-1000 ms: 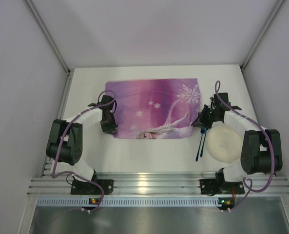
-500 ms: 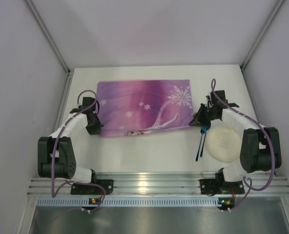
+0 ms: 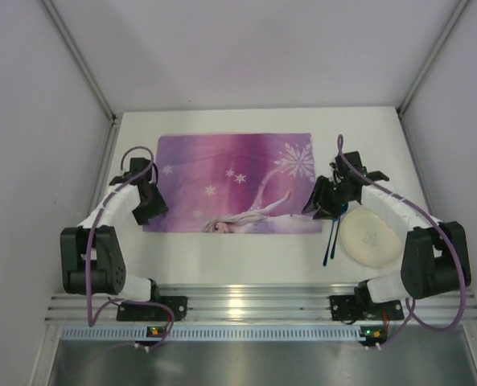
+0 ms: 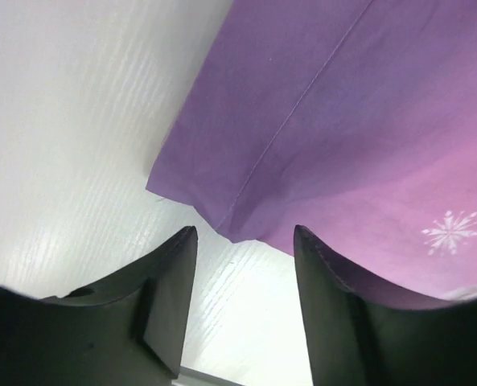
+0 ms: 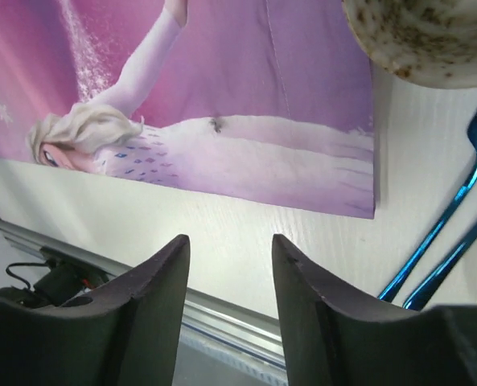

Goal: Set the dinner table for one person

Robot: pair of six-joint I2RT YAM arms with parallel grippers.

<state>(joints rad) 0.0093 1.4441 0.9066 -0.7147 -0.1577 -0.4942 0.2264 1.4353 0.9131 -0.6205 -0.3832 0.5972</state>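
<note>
left hand (image 4: 244, 235): parted, empty; corner of purple cartoon-printed cloth placemat (image 4: 343, 121) just ahead.
right hand (image 5: 230, 241): parted, empty, above white matte bench (image 5: 125, 217).

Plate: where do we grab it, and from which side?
Take the plate by its near rim, right pincer coming down from above, one finger inside, one outside. It lies flat, so only the rim gives purchase; blue cutlery crowds its left edge, while the near edge looks free.
</note>
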